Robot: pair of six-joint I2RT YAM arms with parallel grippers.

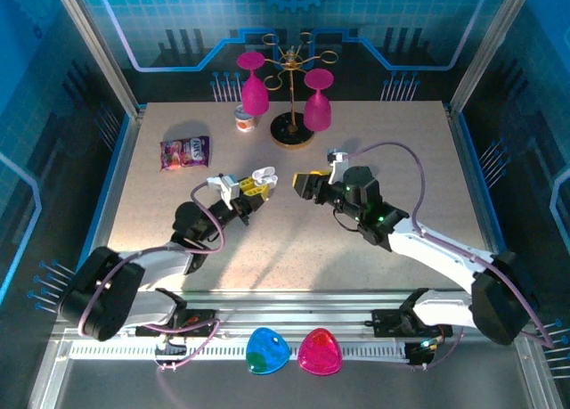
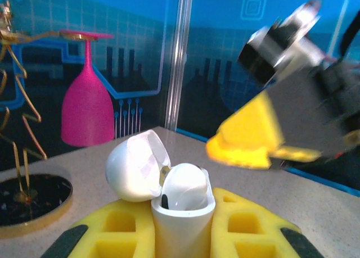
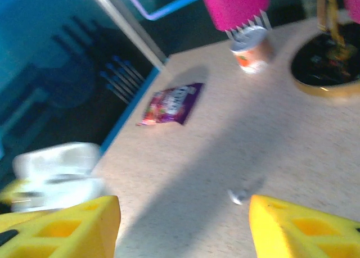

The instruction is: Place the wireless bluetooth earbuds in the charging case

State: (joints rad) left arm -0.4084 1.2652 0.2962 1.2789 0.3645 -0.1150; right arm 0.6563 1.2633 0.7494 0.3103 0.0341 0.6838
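The left gripper point(image 1: 250, 190) is pinching the case point(image 2: 181, 225) upright between its yellow fingers point(image 2: 118, 230), a little left of the table's point(image 1: 401, 159) middle. The lid point(image 2: 135, 167) is swung open to the left. 1 white glossy earbud point(image 2: 187, 185) appears to sit in the mouth of the case, its rounded top above the rim.

The right gripper point(image 1: 303, 184) hovers just right of the case, apart from it. Its 2 fingers point(image 3: 67, 227) are spread wide with nothing between them. On the table beyond them lies a tiny pale speck point(image 3: 236, 197), too blurred to name.

At the far side stands a gold rack point(image 1: 292, 115) with 2 pink glasses point(image 1: 255, 93) hung upside down. A small cup point(image 1: 246, 120) stands just left of its base, and a purple packet point(image 1: 184, 151) lies further left.
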